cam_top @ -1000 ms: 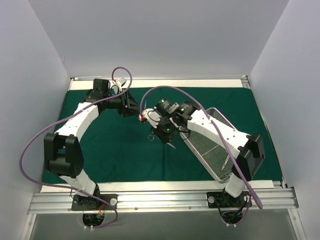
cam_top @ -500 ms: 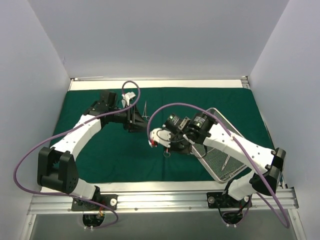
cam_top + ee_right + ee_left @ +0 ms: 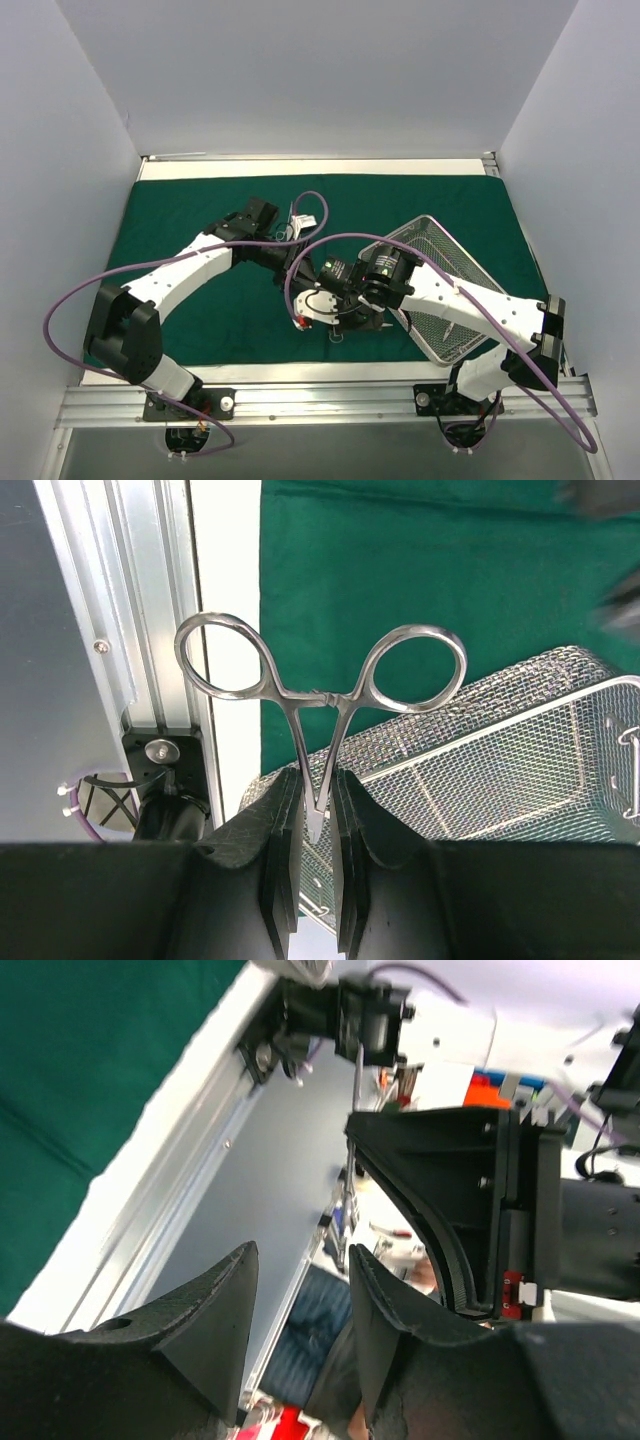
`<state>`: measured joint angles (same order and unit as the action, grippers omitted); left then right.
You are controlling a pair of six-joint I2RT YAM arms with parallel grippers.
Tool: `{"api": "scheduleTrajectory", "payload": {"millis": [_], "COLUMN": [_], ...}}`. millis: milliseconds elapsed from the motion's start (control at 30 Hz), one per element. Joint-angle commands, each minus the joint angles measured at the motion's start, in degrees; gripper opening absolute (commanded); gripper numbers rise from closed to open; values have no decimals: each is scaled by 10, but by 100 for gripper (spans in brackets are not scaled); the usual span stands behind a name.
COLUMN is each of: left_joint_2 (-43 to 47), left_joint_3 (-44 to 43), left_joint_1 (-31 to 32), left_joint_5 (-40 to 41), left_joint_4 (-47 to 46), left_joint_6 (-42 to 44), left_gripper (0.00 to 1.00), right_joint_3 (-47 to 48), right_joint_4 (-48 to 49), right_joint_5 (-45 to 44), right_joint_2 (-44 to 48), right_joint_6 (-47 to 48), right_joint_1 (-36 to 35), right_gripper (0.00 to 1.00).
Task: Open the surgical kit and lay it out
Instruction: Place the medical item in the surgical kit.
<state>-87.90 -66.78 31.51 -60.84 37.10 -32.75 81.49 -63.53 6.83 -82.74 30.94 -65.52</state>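
The dark green cloth (image 3: 200,210) lies spread flat over the table. On its right side sits the silver wire-mesh tray (image 3: 445,300), turned at an angle. My right gripper (image 3: 335,318) hangs over the cloth's near edge, shut on a silver scissor-handled instrument (image 3: 318,695). The instrument's two finger rings stick out past the fingertips (image 3: 285,790), with the tray (image 3: 500,750) behind them. My left gripper (image 3: 303,268) is just behind the right one at the table's middle. In the left wrist view my left gripper (image 3: 302,1255) stands open with nothing between its fingers.
An aluminium rail (image 3: 320,400) runs along the near edge with both arm bases on it. White walls close in the left, back and right. Purple cables (image 3: 60,330) loop off both arms. The right arm's black wrist (image 3: 470,1200) fills the left wrist view's right side.
My left arm has swung from the back left to the table's middle. My right arm has carried the instrument toward the near edge, still gripped.
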Motion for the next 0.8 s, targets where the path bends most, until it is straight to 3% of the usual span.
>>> {"api": "scheduleTrajectory", "payload": {"millis": [0, 200, 600, 767], "left_joint_2": [5, 4, -21, -33], "left_joint_3": [-32, -16, -29, -33], "left_joint_1": [20, 51, 87, 87], "left_joint_5": [-22, -35, -38, -43], "left_joint_4": [7, -41, -38, -39], "left_joint_6": [19, -10, -11, -12], "left_gripper": [50, 49, 45, 37], "right_joint_3": [9, 16, 14, 10], "right_joint_4": [-35, -36, -38, -39], "right_joint_5": [-9, -6, -3, -2], "right_joint_2": [12, 10, 16, 20], "right_joint_6": [2, 1, 4, 6], "right_joint_1": [-3, -8, -16, -15], "right_gripper": [0, 0, 0, 0]}}
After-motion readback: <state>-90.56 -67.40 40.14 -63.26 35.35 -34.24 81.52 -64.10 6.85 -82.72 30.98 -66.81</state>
